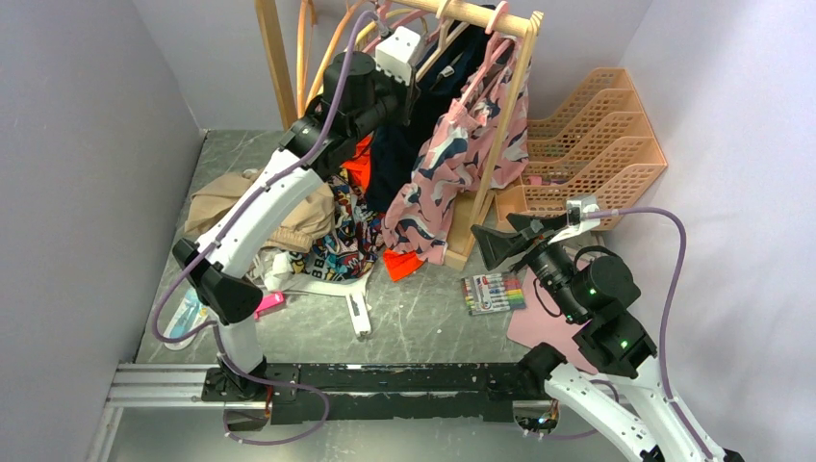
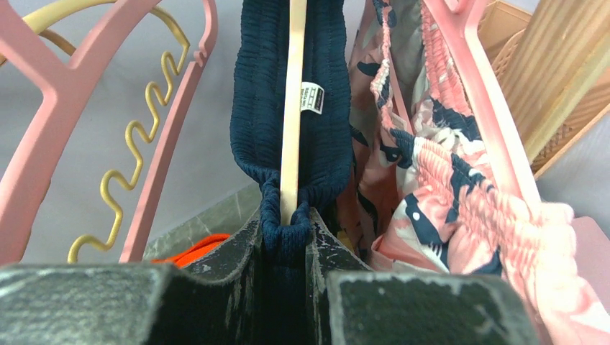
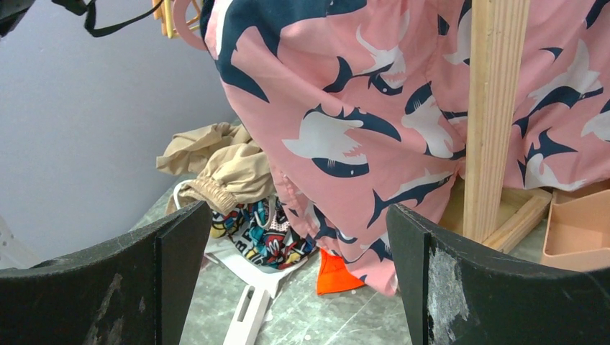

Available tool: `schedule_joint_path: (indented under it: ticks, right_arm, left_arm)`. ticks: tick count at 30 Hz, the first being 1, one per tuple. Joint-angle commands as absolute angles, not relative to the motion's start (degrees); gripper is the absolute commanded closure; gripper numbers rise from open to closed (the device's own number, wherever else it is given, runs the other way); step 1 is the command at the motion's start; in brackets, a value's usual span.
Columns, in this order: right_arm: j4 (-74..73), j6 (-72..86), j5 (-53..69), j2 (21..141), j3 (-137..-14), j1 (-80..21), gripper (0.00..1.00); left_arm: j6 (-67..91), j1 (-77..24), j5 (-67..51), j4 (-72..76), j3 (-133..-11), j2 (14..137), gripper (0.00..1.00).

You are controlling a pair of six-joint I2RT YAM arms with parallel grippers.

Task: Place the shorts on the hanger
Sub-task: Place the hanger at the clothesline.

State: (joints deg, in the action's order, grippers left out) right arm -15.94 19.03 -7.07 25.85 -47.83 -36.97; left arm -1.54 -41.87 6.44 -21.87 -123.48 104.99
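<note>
The navy shorts (image 2: 259, 93) hang on the wooden rack, their ribbed elastic waistband looped around the thin cream arm of the hanger (image 2: 293, 108). My left gripper (image 2: 286, 228) is shut on the bottom of the waistband loop, with the end of the hanger arm just above the fingertips. In the top view the left gripper (image 1: 409, 69) is raised at the rack rail and the navy shorts (image 1: 396, 159) hang below it. My right gripper (image 1: 500, 241) is open and empty, raised near the rack's right post; its fingers (image 3: 173, 244) frame the table.
Pink shark-print shorts (image 1: 462, 154) on a pink hanger (image 2: 475, 79) hang right of the navy ones. Pink and yellow hangers (image 2: 144, 165) hang on the left. A tan garment (image 1: 226, 207), comic-print cloth (image 1: 342, 241), white hanger (image 1: 356, 308), marker box (image 1: 493, 292) and orange trays (image 1: 587, 144) surround the rack post (image 3: 493, 108).
</note>
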Motion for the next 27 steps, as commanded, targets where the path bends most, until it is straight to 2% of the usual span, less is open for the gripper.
schedule_joint_path:
  ticks: [1,4,12,15,19,21,27]
  right_arm:
    - [-15.6,19.6,-6.7,25.2,-48.5,-36.9,0.04]
    - [-15.8,19.7,-6.6,25.5,-49.0,-36.8,0.04]
    - [-16.6,18.2,-7.3,26.7,-51.5,-36.9,0.04]
    - [-16.9,17.3,-7.8,27.6,-52.6,-36.9,0.04]
    - [-17.3,16.4,-8.3,28.7,-54.1,-36.9,0.04]
    - [-17.4,16.1,-8.5,29.1,-54.6,-36.9,0.04]
    - [-17.2,15.1,-9.1,30.4,-55.5,-36.9,0.04]
  left_arm:
    - [-0.5,-42.4,4.5,-17.4,-121.4,99.4,0.93]
    - [0.0,-42.4,3.0,-17.5,-118.9,98.3,0.87]
    - [-0.5,-42.4,1.4,-17.2,-112.0,93.7,0.44]
    - [-1.1,-42.4,1.6,-15.8,-109.0,90.8,0.35]
    - [-1.2,-42.4,0.1,-15.5,-106.4,87.4,0.29]
    - [-1.1,-42.4,-0.7,-15.4,-104.3,85.2,0.11]
    - [-0.4,-42.4,-1.0,-15.3,-94.4,77.5,0.08]
